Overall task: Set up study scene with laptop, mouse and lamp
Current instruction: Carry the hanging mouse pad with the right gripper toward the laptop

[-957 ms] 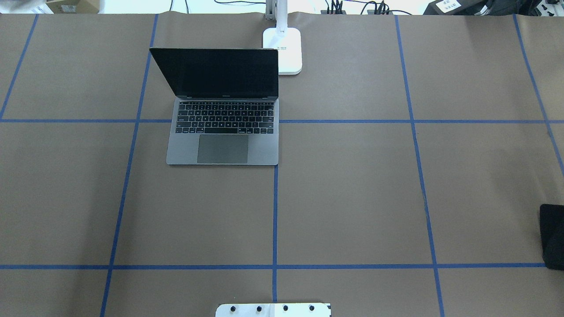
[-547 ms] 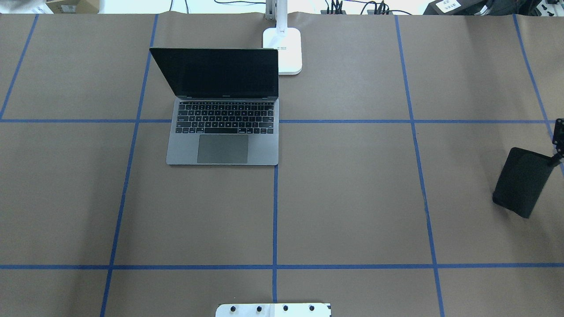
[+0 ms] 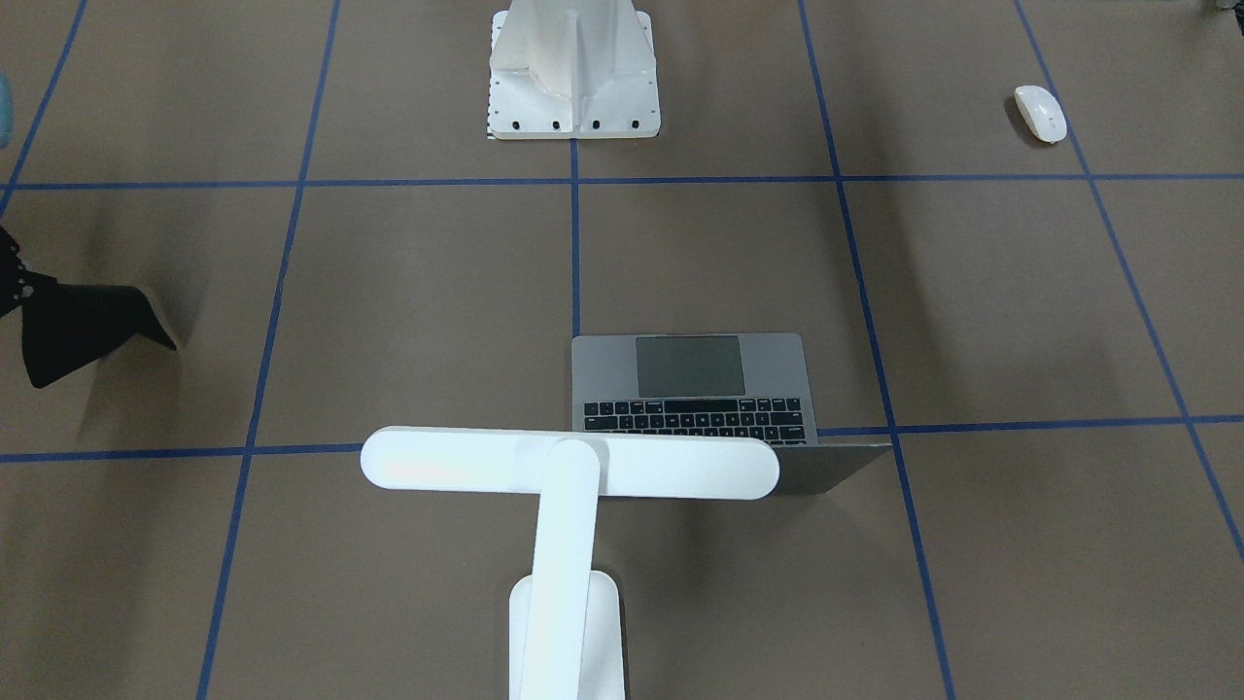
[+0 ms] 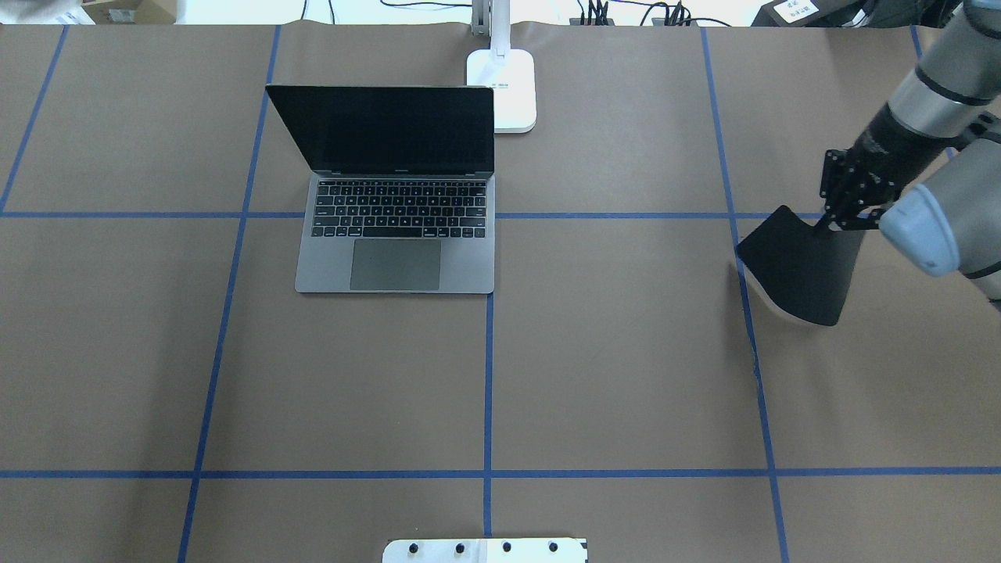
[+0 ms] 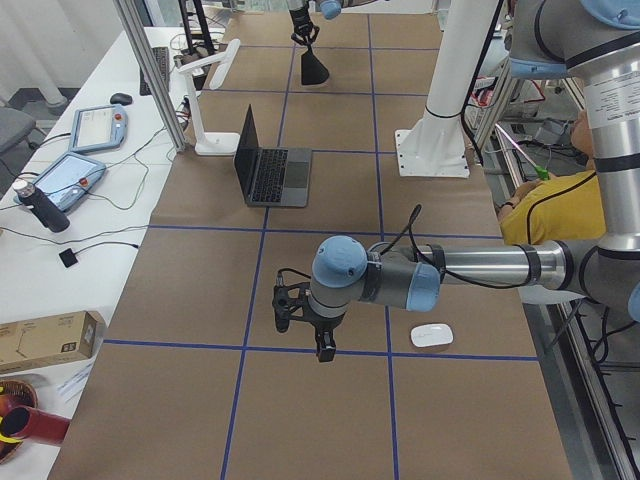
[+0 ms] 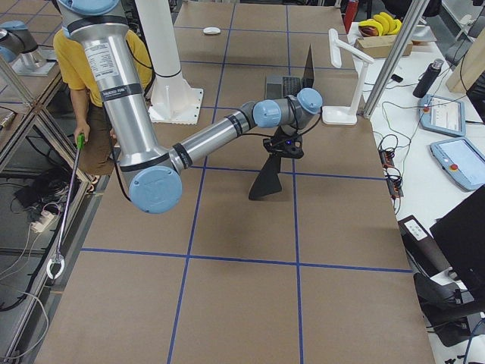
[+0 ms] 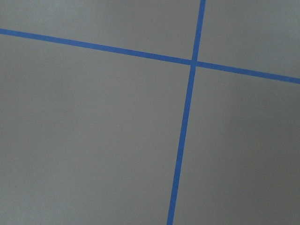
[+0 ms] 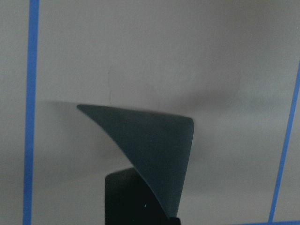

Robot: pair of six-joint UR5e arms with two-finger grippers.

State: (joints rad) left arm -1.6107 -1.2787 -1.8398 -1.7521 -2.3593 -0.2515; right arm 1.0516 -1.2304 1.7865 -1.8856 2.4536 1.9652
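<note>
The open space-grey laptop (image 4: 395,234) sits left of the table's middle. The white T-shaped lamp (image 3: 569,462) stands behind it, its base (image 4: 502,90) at the far edge. The small white mouse (image 3: 1040,113) lies near the robot's left side, by my left arm in the exterior left view (image 5: 432,335). My right gripper (image 4: 848,211) is shut on the edge of a flat black pad (image 4: 798,270), which hangs bent above the table's right part. My left gripper (image 5: 322,348) hovers over the table near the mouse; it is wide open.
The white ribbed pedestal (image 3: 573,68) with its bolted plate stands at the robot's edge of the table. Blue tape lines (image 4: 488,375) divide the brown surface. An operator in yellow (image 5: 555,205) sits beside the table. Tablets and cables (image 5: 75,175) lie beyond the far edge.
My right arm has come in from the right edge, carrying the black pad leftward and farther from the robot. The laptop and lamp have not moved.
</note>
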